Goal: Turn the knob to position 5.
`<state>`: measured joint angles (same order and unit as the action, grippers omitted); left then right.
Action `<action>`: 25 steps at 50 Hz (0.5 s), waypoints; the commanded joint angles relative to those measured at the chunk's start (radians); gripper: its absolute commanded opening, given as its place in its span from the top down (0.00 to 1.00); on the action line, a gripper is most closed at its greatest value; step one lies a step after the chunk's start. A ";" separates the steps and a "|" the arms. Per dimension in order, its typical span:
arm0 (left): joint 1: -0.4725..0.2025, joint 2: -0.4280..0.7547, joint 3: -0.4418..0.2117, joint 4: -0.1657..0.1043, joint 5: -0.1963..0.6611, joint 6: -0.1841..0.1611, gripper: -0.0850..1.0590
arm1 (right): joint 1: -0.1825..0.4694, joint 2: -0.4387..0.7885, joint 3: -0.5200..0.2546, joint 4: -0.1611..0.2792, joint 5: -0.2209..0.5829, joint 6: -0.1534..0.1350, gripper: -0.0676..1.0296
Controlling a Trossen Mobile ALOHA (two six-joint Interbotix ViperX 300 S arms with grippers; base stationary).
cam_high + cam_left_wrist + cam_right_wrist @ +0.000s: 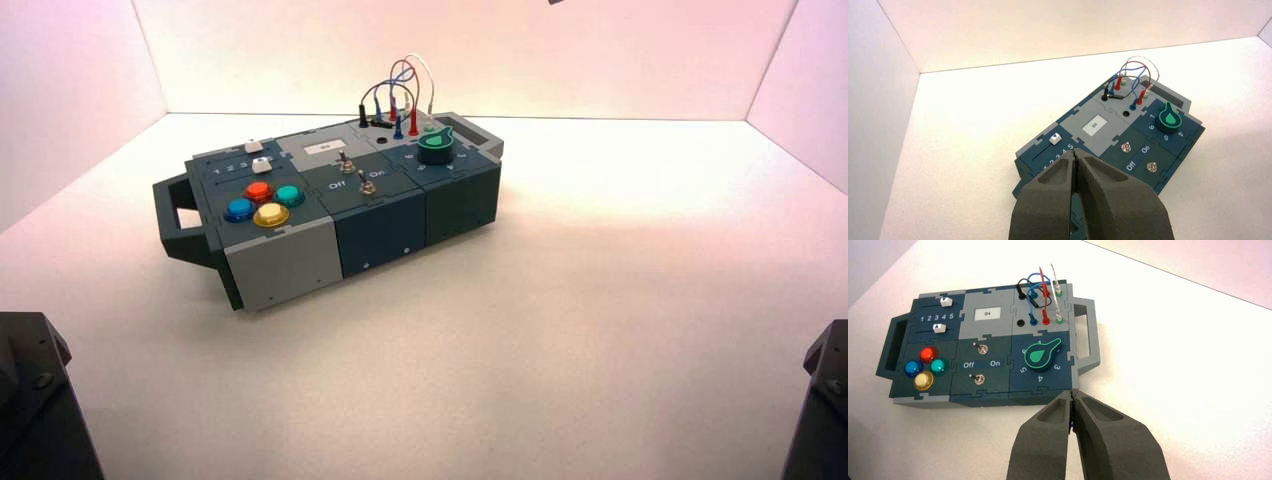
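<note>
The knob is a round teal-green dial with a protruding pointer tab, set on the dark blue panel at the right end of the box, on the near side of its top face. White numbers ring it, and in the right wrist view the tab points between the 1 and the 2, away from the 5, which lies on the opposite side of the dial. Nothing touches it. Just behind the knob, a cluster of red, blue, black and white wires loops between sockets. Toward the middle of the box two small metal toggle switches stand one behind the other, with the lettering "Off" and "On" between them, and behind them a small white display reads 04. At the left end sit four dome push buttons, red, teal, blue and yellow, with two sliders behind them, numbered 1 to 5. The box stands turned at an angle on the white table. The right gripper hangs well away from the box, at the front right, its fingers pressed together on nothing. The left gripper hovers in front of the box, at the front left, likewise closed and empty.
</note>
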<state>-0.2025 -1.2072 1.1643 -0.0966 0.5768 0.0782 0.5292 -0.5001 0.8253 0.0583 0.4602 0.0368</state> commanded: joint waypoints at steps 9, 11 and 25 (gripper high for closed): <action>-0.005 -0.003 -0.012 -0.005 -0.011 -0.002 0.95 | 0.003 -0.012 -0.020 0.005 0.006 0.003 0.96; -0.003 -0.008 -0.011 -0.006 -0.009 -0.003 0.95 | 0.003 -0.012 -0.020 0.005 0.006 0.003 0.96; -0.003 -0.038 -0.009 -0.008 -0.009 -0.005 0.95 | 0.003 -0.012 -0.018 0.005 0.012 0.003 0.96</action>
<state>-0.2025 -1.2471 1.1674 -0.1043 0.5768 0.0752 0.5292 -0.5001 0.8253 0.0598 0.4755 0.0383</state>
